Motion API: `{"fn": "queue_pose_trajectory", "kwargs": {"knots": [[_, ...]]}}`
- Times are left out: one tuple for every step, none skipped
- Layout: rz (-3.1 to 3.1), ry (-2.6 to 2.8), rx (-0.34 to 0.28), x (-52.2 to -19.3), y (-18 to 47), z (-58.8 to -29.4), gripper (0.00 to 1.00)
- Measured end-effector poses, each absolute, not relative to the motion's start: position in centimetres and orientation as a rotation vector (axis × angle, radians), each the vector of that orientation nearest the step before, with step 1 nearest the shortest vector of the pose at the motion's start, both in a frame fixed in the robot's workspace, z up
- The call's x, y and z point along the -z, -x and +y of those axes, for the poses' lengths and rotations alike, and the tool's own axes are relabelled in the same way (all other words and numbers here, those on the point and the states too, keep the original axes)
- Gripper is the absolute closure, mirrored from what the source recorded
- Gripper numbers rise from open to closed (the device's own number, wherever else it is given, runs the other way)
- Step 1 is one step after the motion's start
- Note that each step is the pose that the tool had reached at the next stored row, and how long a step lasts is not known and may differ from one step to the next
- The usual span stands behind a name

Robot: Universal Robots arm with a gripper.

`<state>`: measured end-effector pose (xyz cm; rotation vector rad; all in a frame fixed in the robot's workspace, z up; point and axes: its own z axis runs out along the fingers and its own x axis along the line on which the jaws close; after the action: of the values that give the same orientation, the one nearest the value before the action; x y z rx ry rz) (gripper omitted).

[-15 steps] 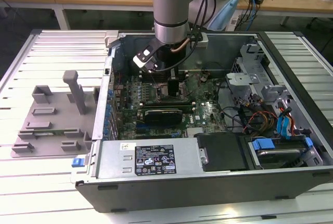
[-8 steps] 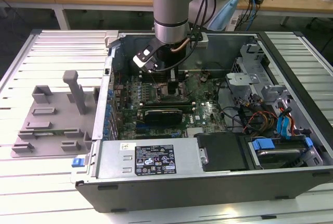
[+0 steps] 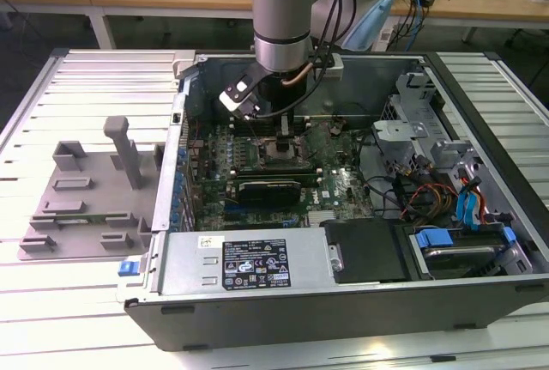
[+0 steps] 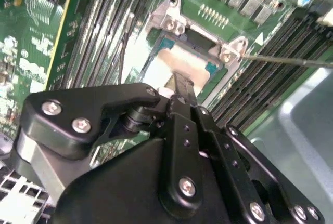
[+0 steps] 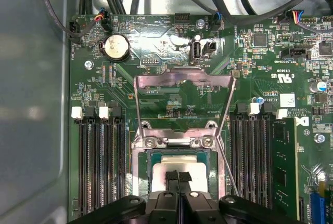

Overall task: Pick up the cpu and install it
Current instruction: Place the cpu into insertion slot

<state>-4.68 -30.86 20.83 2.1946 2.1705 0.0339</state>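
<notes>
One gripper (image 5: 178, 175) — low over cpu (image 5: 160, 175)

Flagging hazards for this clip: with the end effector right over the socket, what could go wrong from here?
The cpu may sit skewed in the socket, so pressing on it could bend contacts. The end effector could also snag the thin lever or the raised load plate beside it.
</notes>
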Motion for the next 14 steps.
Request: {"fn": "queue_pose_trajectory", "kwargs": {"knots": [[2.178,-2.202,-0.018,-20.8,4.6,-30.9,0.89],[2.178,-2.202,-0.017,-20.8,4.6,-30.9,0.89],[2.179,-2.202,-0.018,-20.8,4.6,-31.0,0.89],[2.180,-2.204,-0.021,-20.8,4.6,-31.1,0.89],[2.182,-2.206,-0.026,-20.8,4.6,-31.3,0.89],[2.185,-2.210,-0.033,-20.8,4.6,-31.4,0.89],[2.192,-2.217,-0.049,-20.8,4.6,-31.4,0.89],[2.200,-2.226,-0.069,-20.8,4.6,-31.5,0.89],[2.209,-2.236,-0.090,-20.8,4.6,-31.6,0.89],[2.210,-2.238,-0.094,-20.8,4.6,-31.7,0.89],[2.211,-2.238,-0.096,-20.8,4.6,-31.8,0.89],[2.211,-2.239,-0.096,-20.8,4.6,-31.9,0.89],[2.211,-2.238,-0.096,-20.8,4.6,-32.0,0.89],[2.211,-2.239,-0.096,-20.8,4.6,-32.1,0.89]]}}
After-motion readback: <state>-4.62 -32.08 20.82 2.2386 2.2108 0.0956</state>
